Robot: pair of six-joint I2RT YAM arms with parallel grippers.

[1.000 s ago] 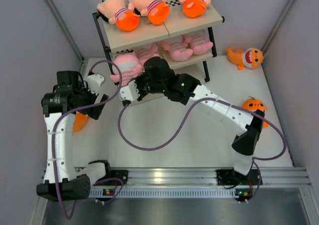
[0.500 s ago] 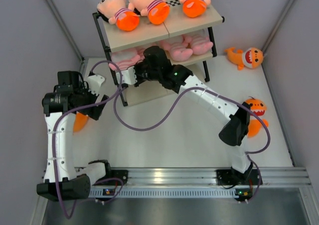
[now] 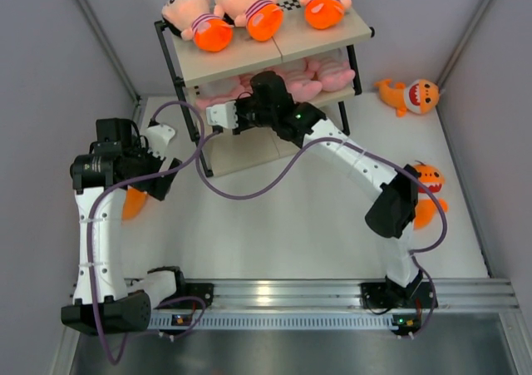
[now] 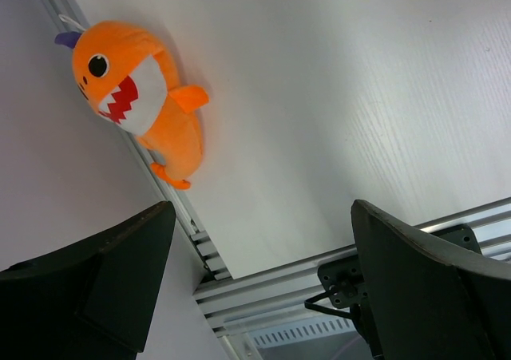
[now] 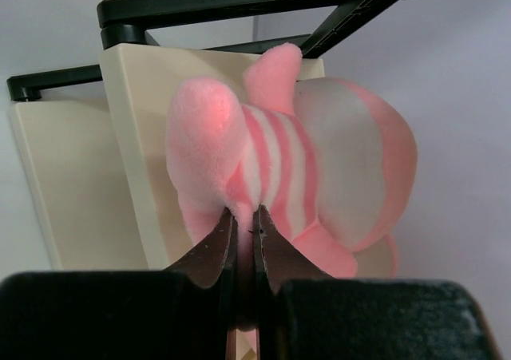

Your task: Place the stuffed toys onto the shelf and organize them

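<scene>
The right fingers (image 5: 214, 248), clamped on the pink striped toy (image 5: 319, 160), should seat it well onto the middle board of the shelf (image 5: 136, 136) before releasing; the left fingers (image 4: 415, 280) stand apart

so the pink toy (image 5: 319, 168) has pink-and-white stripes, the shark (image 4: 140, 96) is orange with a white mouth and red zigzag, and the shelf (image 3: 241, 59) is beige boards on a black frame
</scene>
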